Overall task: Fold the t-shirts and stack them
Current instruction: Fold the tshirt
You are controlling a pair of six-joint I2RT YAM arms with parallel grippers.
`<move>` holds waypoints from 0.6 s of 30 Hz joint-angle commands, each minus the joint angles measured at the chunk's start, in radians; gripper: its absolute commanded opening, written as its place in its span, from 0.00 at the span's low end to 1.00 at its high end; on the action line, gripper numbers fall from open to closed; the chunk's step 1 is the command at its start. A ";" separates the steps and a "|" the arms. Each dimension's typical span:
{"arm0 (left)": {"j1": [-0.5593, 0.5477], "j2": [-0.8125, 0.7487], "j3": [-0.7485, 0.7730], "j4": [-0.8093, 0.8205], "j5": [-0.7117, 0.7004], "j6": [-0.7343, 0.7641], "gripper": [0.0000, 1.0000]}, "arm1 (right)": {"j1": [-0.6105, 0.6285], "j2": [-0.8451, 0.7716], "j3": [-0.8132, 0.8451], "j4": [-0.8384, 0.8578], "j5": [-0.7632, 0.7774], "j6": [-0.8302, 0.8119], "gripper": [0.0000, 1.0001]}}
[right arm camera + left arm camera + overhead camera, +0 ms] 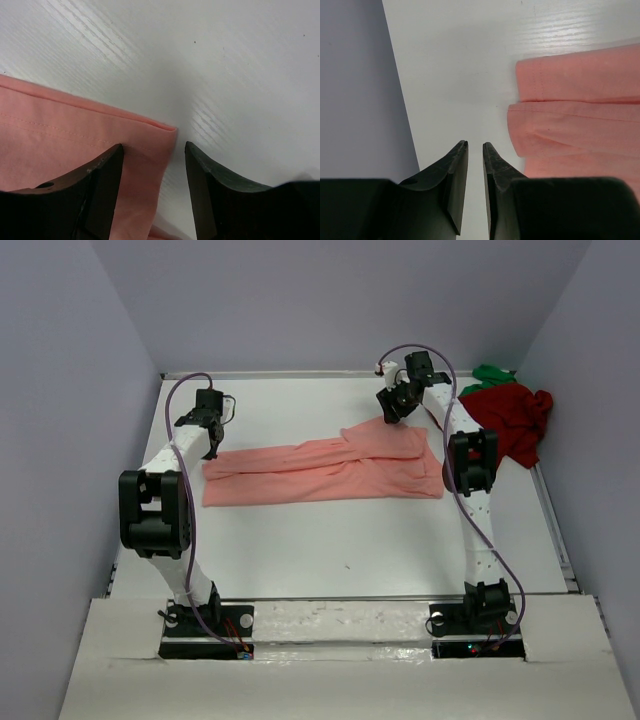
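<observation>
The step in hand appears to be folding the pink shirt point(320, 472), which lies mid-desk as a long strip running left to right.

1. The right gripper point(153, 145) is spread and straddles the strip's far right corner, one finger over cloth and one over bare desk point(240, 75). Lower it until all layers sit between the fingers, then close.
2. The left gripper point(475, 145) is almost pressed together and holds nothing, just off the strip's left end. Open it before taking the hem.

The dark red shirt point(515, 420) and green shirt point(492, 373) lie crumpled at the far right. Keep the fold clear of them.
</observation>
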 commanded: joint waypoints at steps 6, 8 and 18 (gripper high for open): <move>0.004 0.015 -0.002 -0.017 -0.017 0.003 0.31 | 0.005 -0.006 -0.031 0.052 -0.015 -0.014 0.27; 0.005 0.015 0.001 -0.020 -0.012 0.003 0.31 | 0.005 -0.007 -0.031 0.052 -0.008 -0.018 0.17; 0.003 0.010 -0.005 -0.022 -0.002 0.008 0.31 | 0.005 -0.039 -0.048 0.055 0.012 -0.016 0.00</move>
